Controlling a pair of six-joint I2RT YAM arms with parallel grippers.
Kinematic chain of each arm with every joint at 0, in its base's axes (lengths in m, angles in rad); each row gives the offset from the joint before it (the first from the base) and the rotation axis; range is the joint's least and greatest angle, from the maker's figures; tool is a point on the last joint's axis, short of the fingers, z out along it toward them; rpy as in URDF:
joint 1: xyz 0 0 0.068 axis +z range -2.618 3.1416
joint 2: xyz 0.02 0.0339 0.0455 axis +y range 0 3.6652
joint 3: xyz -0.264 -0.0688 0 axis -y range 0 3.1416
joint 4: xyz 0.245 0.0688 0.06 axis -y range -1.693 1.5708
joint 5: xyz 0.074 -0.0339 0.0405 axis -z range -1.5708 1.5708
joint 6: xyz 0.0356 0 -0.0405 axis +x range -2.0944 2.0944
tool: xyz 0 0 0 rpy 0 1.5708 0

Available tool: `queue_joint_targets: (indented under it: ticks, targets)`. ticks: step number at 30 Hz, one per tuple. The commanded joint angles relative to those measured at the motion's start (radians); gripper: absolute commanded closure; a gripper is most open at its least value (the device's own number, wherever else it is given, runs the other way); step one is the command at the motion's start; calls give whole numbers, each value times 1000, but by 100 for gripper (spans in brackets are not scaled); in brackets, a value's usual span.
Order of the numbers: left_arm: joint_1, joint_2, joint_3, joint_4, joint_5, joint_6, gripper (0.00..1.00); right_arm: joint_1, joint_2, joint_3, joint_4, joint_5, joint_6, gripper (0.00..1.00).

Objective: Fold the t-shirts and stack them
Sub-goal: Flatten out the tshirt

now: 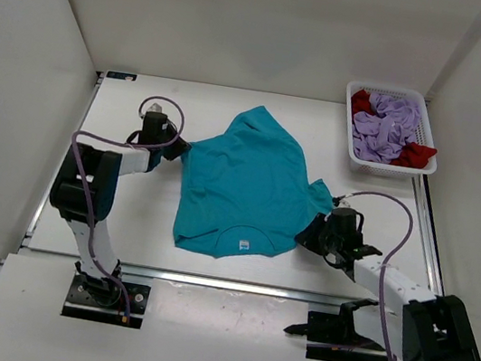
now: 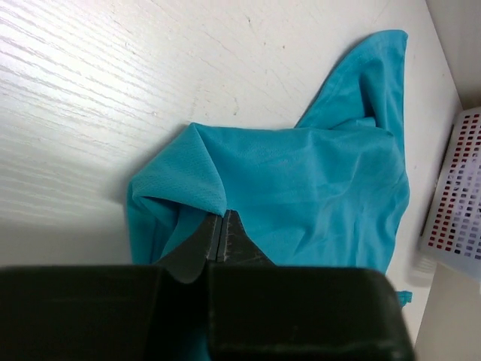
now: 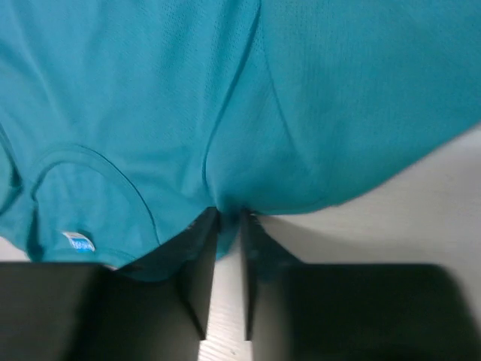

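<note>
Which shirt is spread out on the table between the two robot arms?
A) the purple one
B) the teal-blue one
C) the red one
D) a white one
B: the teal t-shirt lies spread on the table between the arms, while the lavender t-shirt and red t-shirt sit bunched in the white mesh basket.
</note>
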Motion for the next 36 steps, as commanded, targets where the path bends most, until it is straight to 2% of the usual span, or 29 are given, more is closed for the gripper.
queue_joint_targets:
  ticks: [1,3,6,9,13,14,15,18,21,23,25,28,31,33,36]
  targets:
    - [-9,-86,19,-12,-30,42,100,-29,116,24,13,19,-2,89]
    - [-12,-186,37,-57,-30,63,100,-46,174,79,41,14,-5,100]
    - [-14,-357,42,-117,-30,100,100,-69,245,193,46,34,-19,100]
    - [-28,-553,-10,-209,-93,153,100,-114,323,340,32,30,-37,100]
    - [3,-821,-296,-241,-108,105,93,-198,489,550,1,7,-86,100]
    - [39,-943,-383,-259,-115,91,92,-221,536,614,-20,-12,-88,100]
    - [47,-985,-471,-255,-116,62,90,-232,582,648,-37,-19,-90,100]
    - [86,-1080,-590,-262,-63,34,80,-259,653,776,-96,-47,-103,98]
    - [42,-1145,-656,-252,-73,13,72,-244,614,820,-94,-26,-119,91]
    - [-28,-1160,-645,-250,-116,6,71,-234,581,825,-97,-13,-128,82]
    - [-112,-1111,-625,-232,-168,0,70,-208,543,822,-123,6,-146,69]
    - [-153,-974,-542,-177,-147,6,72,-122,436,720,-101,51,-153,64]
    - [-120,-875,-492,-152,-138,34,73,22,331,527,-21,59,-153,79]
    - [-39,-835,-496,-143,-124,63,68,114,343,471,16,15,-143,89]
    - [67,-771,-481,-125,-78,91,60,173,394,443,36,-9,-146,92]
